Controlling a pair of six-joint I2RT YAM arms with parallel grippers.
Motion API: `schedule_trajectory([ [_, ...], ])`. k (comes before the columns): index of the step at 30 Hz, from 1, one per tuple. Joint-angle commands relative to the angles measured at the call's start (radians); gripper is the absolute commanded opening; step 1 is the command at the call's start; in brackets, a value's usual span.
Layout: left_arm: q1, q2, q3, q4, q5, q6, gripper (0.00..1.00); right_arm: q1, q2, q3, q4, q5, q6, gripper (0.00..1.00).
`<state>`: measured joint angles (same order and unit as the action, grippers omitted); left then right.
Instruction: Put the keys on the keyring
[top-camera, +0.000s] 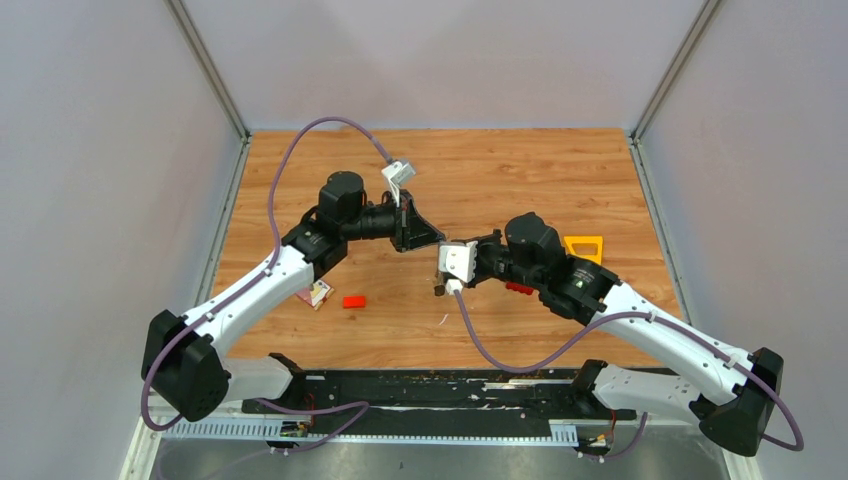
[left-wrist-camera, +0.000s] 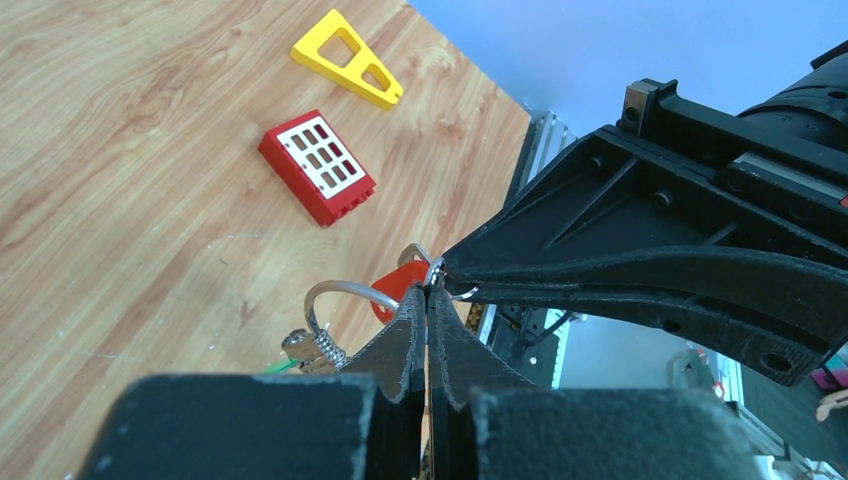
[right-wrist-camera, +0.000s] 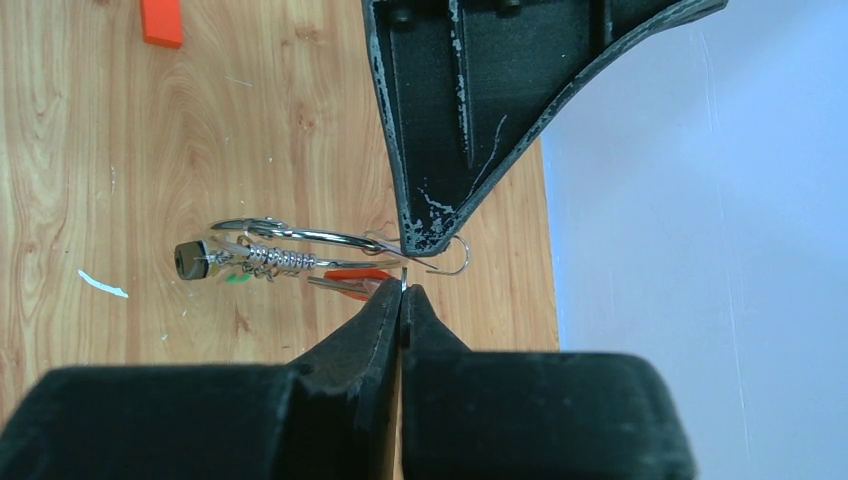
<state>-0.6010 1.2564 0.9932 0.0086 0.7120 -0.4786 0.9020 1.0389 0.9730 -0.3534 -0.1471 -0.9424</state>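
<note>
Keyring (right-wrist-camera: 310, 234) hangs pinched between closed left tool (left-wrist-camera: 428, 292) and closed right tool (right-wrist-camera: 402, 292).

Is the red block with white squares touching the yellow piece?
Apart. The left wrist view shows a clear gap between the red block and the yellow piece.

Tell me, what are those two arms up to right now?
Left tool, right tool both shut, pinching keyring tip to tip. Red key at tips. Red window block, yellow piece lie aside.

silver keyring (right-wrist-camera: 320, 235), red key (right-wrist-camera: 355, 273), yellow piece (left-wrist-camera: 318, 55)
</note>
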Motion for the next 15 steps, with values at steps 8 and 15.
schedule_trajectory([
  [8, -0.011, -0.029, -0.008, 0.071, 0.009, -0.023, 0.00, 0.014, -0.005, 0.013, 0.052, 0.031, 0.025, 0.00],
  [15, -0.011, -0.033, -0.011, 0.074, 0.012, -0.022, 0.00, 0.016, 0.000, 0.016, 0.070, 0.063, 0.037, 0.00],
])
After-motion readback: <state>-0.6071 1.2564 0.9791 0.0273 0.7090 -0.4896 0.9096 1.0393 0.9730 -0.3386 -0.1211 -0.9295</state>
